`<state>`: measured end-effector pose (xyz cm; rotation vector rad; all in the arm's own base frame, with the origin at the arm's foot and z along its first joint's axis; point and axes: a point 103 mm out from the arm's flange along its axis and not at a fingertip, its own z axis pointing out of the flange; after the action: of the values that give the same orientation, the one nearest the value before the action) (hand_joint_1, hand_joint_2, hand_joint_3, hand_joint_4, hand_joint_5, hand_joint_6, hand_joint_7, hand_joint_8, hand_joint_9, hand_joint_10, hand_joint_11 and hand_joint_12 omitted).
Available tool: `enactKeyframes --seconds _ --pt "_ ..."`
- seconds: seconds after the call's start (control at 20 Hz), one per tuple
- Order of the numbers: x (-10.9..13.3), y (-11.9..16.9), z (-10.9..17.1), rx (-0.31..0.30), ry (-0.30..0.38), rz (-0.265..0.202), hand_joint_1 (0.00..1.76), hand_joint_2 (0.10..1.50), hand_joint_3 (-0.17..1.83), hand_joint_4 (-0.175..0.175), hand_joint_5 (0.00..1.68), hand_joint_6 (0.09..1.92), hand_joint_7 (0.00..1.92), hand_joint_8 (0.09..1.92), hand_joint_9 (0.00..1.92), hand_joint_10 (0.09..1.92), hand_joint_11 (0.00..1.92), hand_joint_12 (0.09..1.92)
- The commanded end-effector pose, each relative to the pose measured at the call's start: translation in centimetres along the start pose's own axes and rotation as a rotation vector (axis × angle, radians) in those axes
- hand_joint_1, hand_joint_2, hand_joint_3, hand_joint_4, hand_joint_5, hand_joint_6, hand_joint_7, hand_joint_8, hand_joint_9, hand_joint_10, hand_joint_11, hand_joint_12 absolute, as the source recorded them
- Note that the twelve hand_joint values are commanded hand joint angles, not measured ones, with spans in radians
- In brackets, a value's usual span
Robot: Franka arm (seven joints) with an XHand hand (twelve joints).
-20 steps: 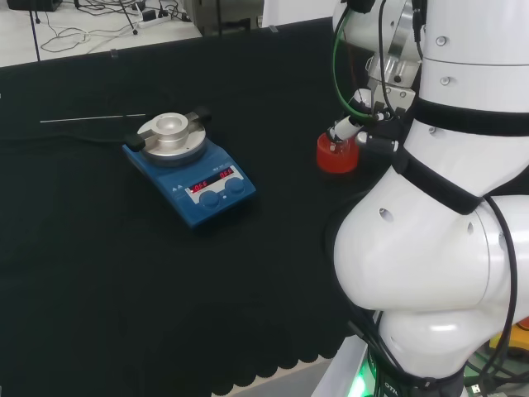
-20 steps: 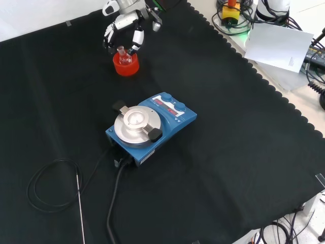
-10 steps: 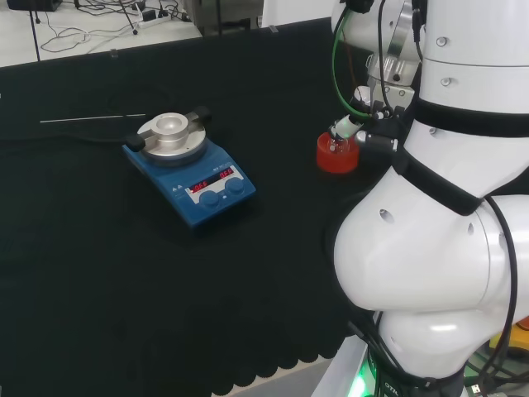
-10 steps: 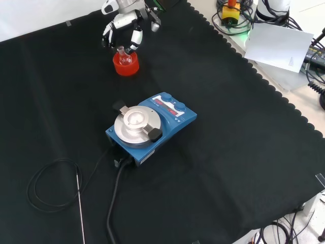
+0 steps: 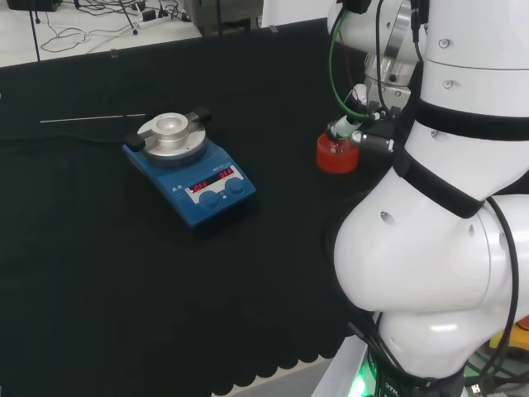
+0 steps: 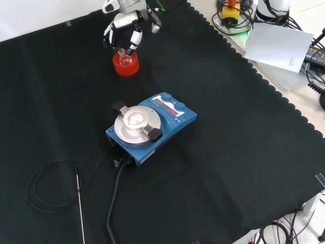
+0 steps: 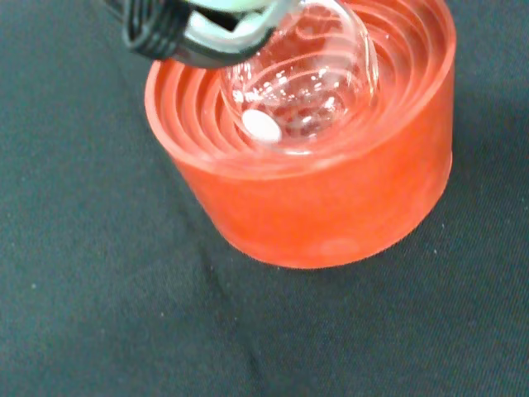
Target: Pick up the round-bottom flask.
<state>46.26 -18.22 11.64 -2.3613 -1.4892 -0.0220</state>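
Note:
A small clear round-bottom flask sits in a red ribbed ring stand, with a white pellet in its bulb. In the front view the stand is at the upper left and the flask rises from it. The hand hangs right above, its fingers curled down round the flask's neck. A black ribbed fingertip lies against the neck in the wrist view. In the head view the hand meets the flask on its stand, beside the arm's white links.
A blue hotplate stirrer with a round metal top stands mid-cloth, also in the head view. Its black cable loops at the front-left and a thin rod lies beside it. White paper lies off the cloth's right edge.
The fingers, spread on either side of the flask a second ago, have drawn in round its neck. The flask remains seated in the red stand.

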Motion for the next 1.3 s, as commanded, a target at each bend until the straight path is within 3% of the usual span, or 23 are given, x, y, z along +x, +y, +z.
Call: enactKeyframes --seconds 0.05,0.35,0.5,0.6,0.7,0.8,0.95,1.3 --pt "-0.7 -0.4 -1.4 -0.007 0.007 0.001 1.08 0.75 0.62 0.172 1.12 0.93 0.48 0.68 0.71 0.58 0.51 1.28" --pt "-0.1 -0.9 -2.3 -0.019 0.004 0.0 1.08 0.74 0.64 0.167 1.12 0.94 0.48 0.68 0.72 0.58 0.53 1.28" --pt "-0.4 -1.0 -1.8 0.024 0.045 -0.004 1.08 0.75 0.63 0.138 1.1 0.96 0.47 0.68 0.71 0.58 0.52 1.28" --pt "-0.4 -1.0 -1.4 0.044 0.048 -0.014 1.07 0.82 0.51 0.122 1.07 0.96 0.43 0.7 0.67 0.6 0.5 1.29" --pt "-0.4 -0.9 -1.1 0.081 0.047 -0.029 0.99 0.75 0.53 -0.009 0.91 0.9 0.37 0.71 0.61 0.63 0.44 1.32" --pt "-0.3 -1.0 -0.7 0.088 0.027 -0.049 0.95 0.66 0.6 -0.055 0.7 0.85 0.31 0.72 0.54 0.66 0.39 1.33" --pt "-0.1 -1.3 -0.3 0.074 0.018 -0.075 0.93 0.57 0.63 -0.056 0.45 0.7 0.23 0.72 0.47 0.69 0.3 1.36" --pt "0.3 -1.4 0.2 0.075 -0.015 -0.115 0.93 0.52 0.63 -0.052 0.38 0.54 0.19 0.71 0.43 0.7 0.25 1.38"
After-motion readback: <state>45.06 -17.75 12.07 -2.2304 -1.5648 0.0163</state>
